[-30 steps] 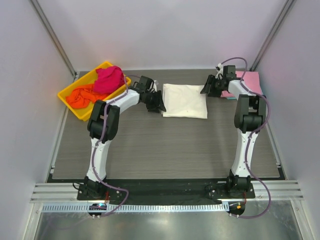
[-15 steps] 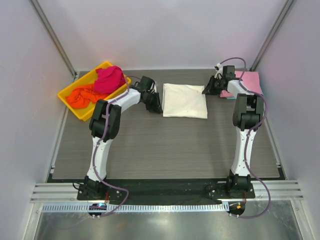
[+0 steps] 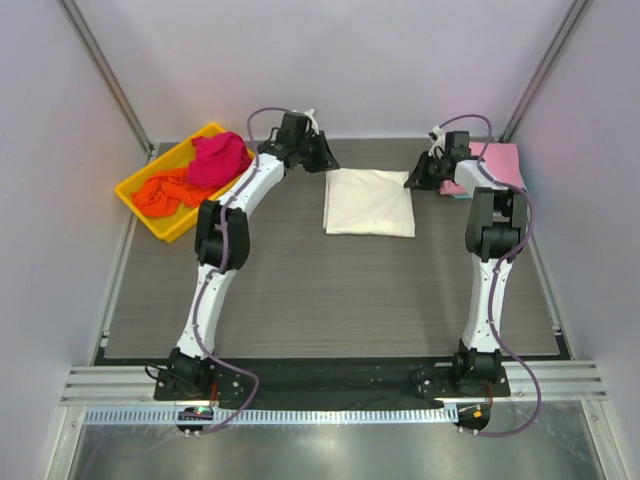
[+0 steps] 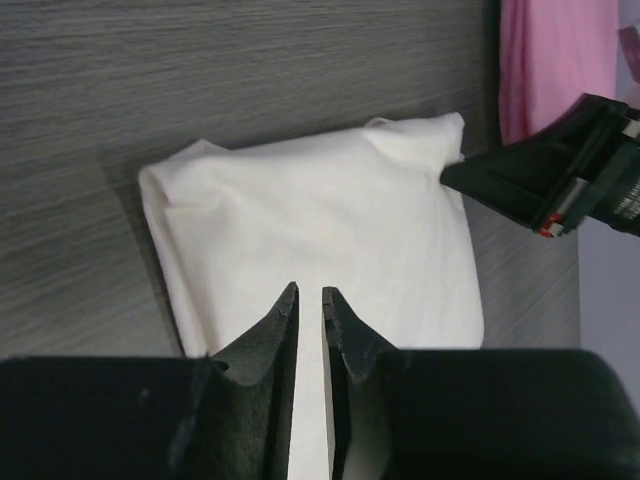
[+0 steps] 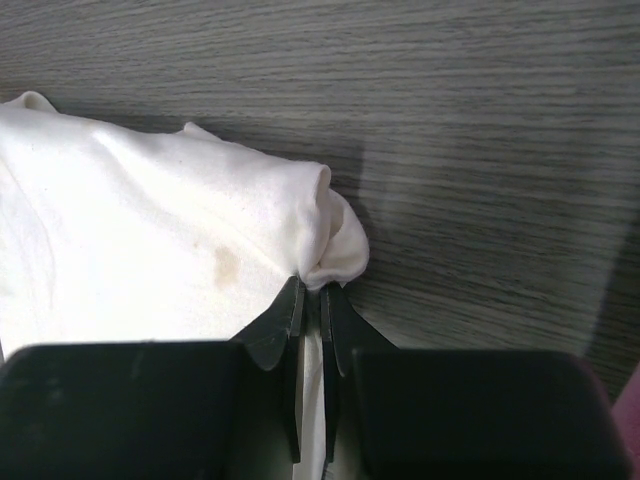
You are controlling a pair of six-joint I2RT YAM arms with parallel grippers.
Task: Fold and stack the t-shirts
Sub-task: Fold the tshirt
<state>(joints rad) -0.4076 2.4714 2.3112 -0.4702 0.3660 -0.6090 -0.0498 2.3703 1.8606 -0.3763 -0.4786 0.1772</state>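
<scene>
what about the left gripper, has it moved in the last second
Yes: against the yellow tray, the left gripper went toward the far wall, from the cream t-shirt's left edge to its far left corner.

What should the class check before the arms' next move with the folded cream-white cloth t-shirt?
1. Right gripper pinching a corner of the folded cream-white cloth t-shirt: ok.
2. Left gripper holding cloth: no; its fingers sit nearly together above the shirt.
3. Shirt lying folded flat on the grey wood-grain table: ok.
4. Folded pink cloth t-shirt at the far right, beside the right gripper: ok, partly hidden by the arm.
5. Yellow plastic tray holding the orange cloth shirt and magenta cloth shirt, apart from both grippers: ok.
</scene>
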